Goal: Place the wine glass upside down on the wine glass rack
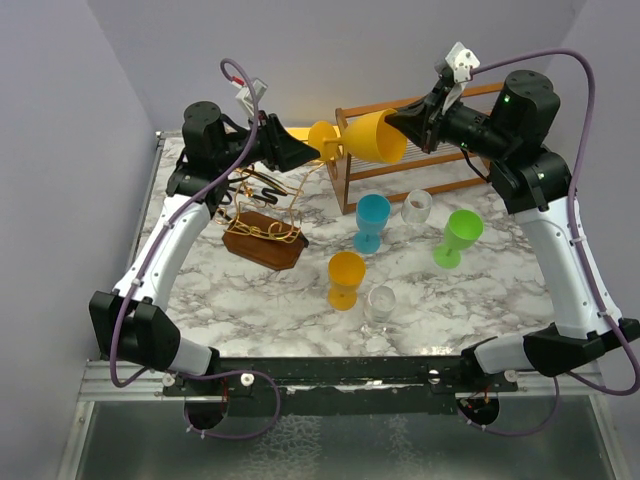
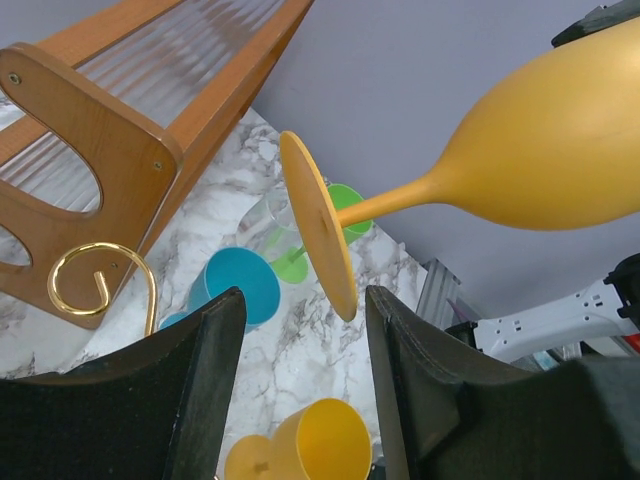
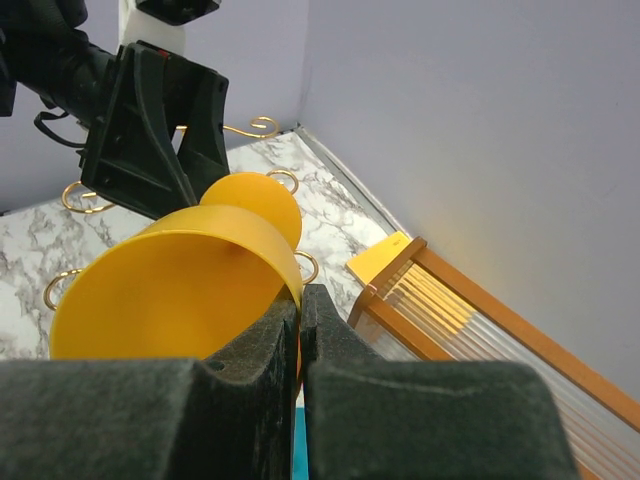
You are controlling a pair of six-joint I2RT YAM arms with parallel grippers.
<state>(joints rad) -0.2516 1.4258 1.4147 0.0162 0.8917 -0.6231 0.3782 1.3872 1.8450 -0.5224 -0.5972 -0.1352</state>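
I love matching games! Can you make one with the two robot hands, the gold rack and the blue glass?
1 right gripper
2 left gripper
3 wine glass rack
4 blue glass

A standing by the wooden frame
B open beside the foot of the held orange wine glass
C shut on that glass's rim
D on the left part of the table

Pairs: 1-C, 2-B, 3-D, 4-A

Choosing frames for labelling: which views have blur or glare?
Top external: sharp, evenly lit, no glare on the held yellow plastic wine glass. Left wrist: the orange-brown wooden frame's clear rods look streaked. Right wrist: black finger pads darken and block the bottom.
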